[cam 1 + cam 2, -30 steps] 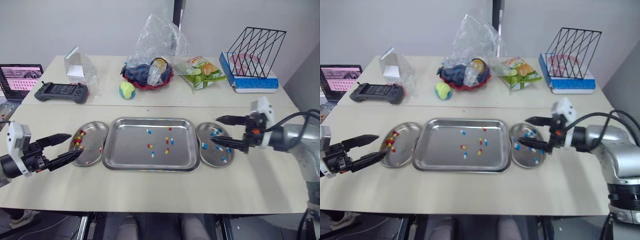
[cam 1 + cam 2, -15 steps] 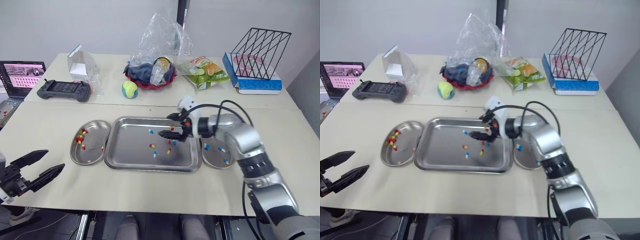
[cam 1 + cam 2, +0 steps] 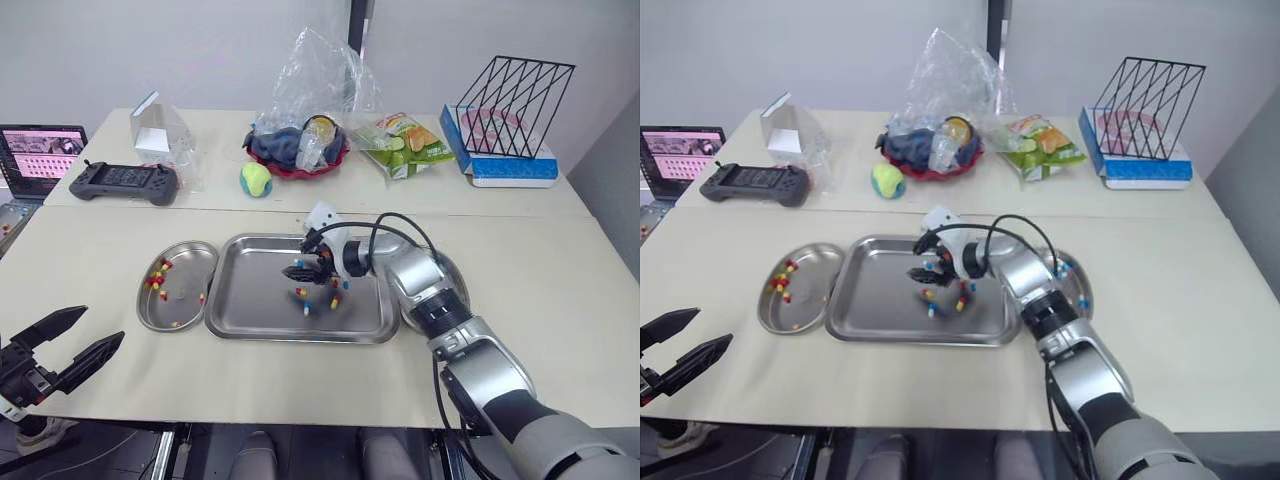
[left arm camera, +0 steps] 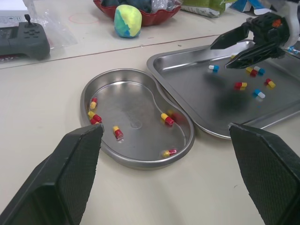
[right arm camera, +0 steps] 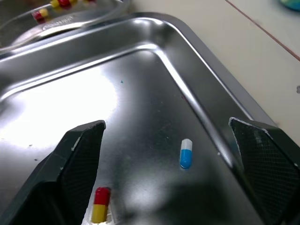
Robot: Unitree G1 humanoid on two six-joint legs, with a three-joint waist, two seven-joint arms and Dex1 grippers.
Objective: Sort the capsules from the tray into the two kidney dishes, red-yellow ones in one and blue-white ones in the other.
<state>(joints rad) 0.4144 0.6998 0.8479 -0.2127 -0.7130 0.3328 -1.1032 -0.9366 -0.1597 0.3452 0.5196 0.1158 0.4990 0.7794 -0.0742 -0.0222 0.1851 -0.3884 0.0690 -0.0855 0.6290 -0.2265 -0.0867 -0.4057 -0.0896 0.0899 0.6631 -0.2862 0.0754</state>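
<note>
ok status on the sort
Right gripper open, low over tray, blue-white capsule ahead. Left gripper open, back from red-yellow dish. Nothing in the way.

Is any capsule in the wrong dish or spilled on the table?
Nothing stands out. The left kidney dish holds only red-yellow capsules, the right kidney dish shows only blue-white capsules, and none lies on the table.
</note>
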